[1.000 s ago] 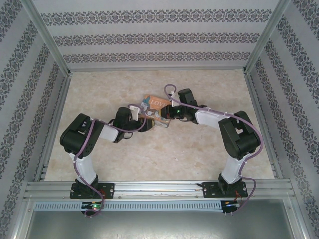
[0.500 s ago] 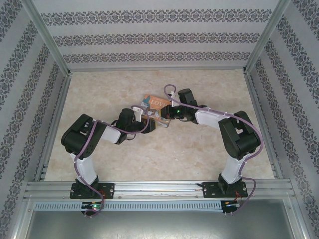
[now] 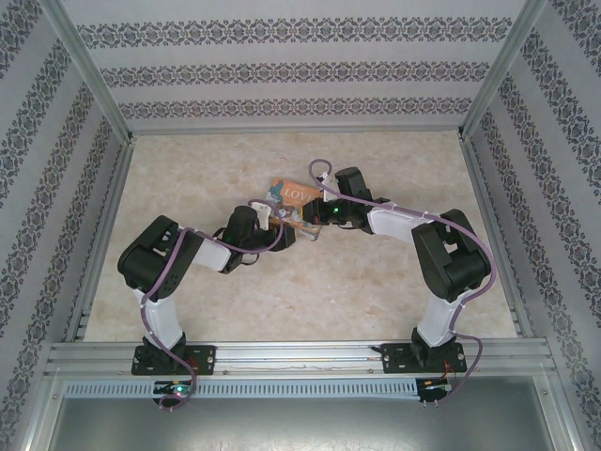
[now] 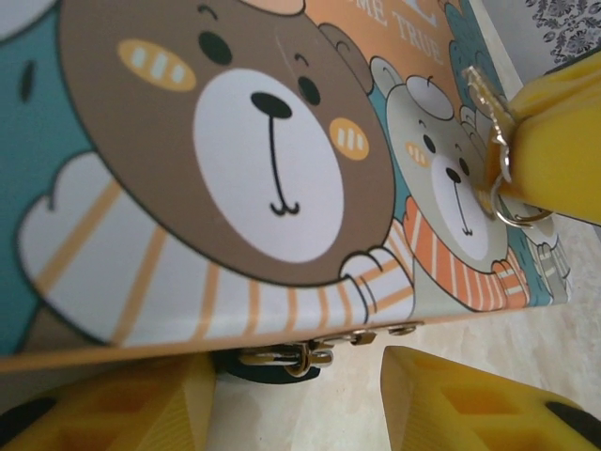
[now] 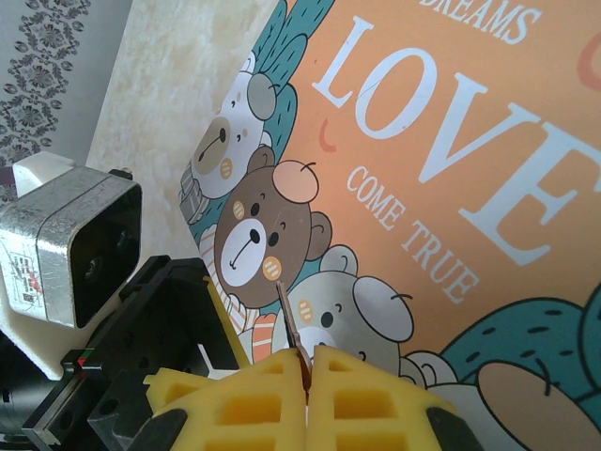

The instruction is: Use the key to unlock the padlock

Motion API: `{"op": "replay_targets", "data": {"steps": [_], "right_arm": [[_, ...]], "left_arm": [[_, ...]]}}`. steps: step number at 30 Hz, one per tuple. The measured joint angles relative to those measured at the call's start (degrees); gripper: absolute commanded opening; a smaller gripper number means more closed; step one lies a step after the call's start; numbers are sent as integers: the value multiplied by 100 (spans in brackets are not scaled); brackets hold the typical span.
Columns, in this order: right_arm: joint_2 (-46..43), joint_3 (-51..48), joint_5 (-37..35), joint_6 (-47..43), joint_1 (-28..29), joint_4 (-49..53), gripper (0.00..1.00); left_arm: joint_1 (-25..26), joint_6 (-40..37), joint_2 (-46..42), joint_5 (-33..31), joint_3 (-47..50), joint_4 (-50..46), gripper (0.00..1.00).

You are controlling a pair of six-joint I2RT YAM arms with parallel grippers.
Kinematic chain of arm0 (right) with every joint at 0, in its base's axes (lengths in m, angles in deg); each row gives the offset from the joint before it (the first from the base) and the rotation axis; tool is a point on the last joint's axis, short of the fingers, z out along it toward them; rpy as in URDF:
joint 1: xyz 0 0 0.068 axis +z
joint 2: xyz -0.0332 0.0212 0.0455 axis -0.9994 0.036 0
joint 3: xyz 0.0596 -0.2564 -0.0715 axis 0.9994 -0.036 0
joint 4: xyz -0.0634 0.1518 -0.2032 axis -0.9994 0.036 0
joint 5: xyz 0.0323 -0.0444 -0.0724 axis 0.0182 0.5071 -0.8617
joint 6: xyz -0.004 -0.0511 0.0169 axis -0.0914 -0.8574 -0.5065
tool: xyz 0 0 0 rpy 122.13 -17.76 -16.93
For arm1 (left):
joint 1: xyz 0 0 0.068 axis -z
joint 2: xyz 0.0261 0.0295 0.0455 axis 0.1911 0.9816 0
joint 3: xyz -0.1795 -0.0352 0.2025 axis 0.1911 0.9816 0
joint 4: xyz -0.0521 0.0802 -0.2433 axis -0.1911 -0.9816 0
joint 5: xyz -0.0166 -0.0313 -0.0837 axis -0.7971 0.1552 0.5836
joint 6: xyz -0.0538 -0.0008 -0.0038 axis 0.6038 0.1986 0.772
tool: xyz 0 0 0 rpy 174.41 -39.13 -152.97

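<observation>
Light is bright, soft and even; the table [image 3: 376, 282] has only faint shadows. In the left wrist view the near yellow fingers [image 4: 470, 404] are blurred, but the box [image 4: 272, 188] print looks sharp.

The left arm [image 3: 164, 258] and right arm [image 3: 441, 254] reach inward, elbows bent, wrists nearly meeting. The left gripper [image 4: 296, 395] has its fingers apart; the right gripper [image 5: 308, 368] pinches a thin key [image 5: 289, 319].

Beige marbled tabletop [image 3: 282, 310]; white walls [image 3: 300, 70] with dark patterned stripes; aluminium rail [image 3: 300, 353] along near edge.
</observation>
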Motion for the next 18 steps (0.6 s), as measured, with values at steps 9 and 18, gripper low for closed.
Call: {"op": "replay_targets", "data": {"steps": [9, 18], "right_arm": [[-7, 0, -46, 0, -2, 0, 0], [-7, 2, -136, -2, -4, -24, 0]], "left_arm": [[142, 140, 66, -459, -249, -289, 46], [164, 184, 251, -516, -492, -387, 35]]}}
